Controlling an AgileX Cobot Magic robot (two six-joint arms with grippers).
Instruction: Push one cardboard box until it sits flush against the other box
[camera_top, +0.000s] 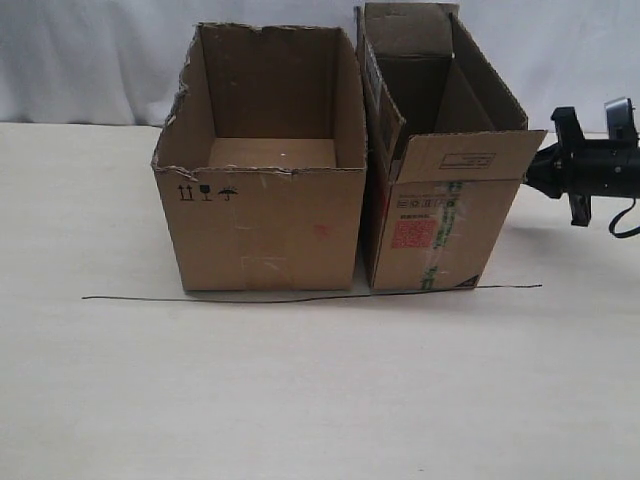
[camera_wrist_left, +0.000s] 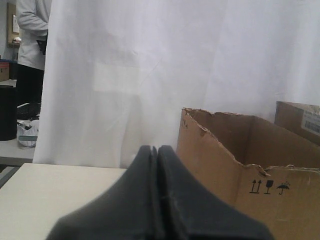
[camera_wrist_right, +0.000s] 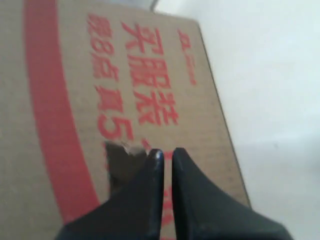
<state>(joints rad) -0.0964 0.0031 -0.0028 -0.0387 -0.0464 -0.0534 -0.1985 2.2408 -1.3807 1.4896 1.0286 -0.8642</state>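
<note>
Presently on the table (camera_top: 320, 400), itemised:

1. The cardboard box (camera_top: 445, 235): narrower, long and brown. It is standing upright in the right half of the exterior view with its open end up. One flap (camera_top: 470, 158) is folding outward over its near end, and another is rising at the back. The near end is carrying a red square label (camera_top: 413, 234) and a strip of green-printed clear tape (camera_top: 443, 225). Its right side wall is showing large red characters (camera_wrist_right: 145, 85).

2. The other box (camera_top: 260, 225): wider, flapless and ragged at the rim. It is standing just to the left of item 1. Black handling symbols (camera_top: 207, 192) are sitting near its upper near corner. The two side walls are lying together or nearly so. A thin dark seam is showing at the base, so full contact cannot be told.

3. The right gripper (camera_wrist_right: 167, 154): it is reaching in from the right at the printed side wall of the cardboard box. Its jaws are drawn almost together with only a slit between them, gripping nothing. Whether the tips are actually touching the cardboard is unclear.

4. The left gripper (camera_wrist_left: 154, 150): it is hovering over the table to the left of the other box, fingers pressed fully together and empty.

5. A thin dark line (camera_top: 300, 298): it is lying on the table along the foot of both near ends.

6. A white curtain (camera_top: 100, 50): it is hanging behind.
</note>
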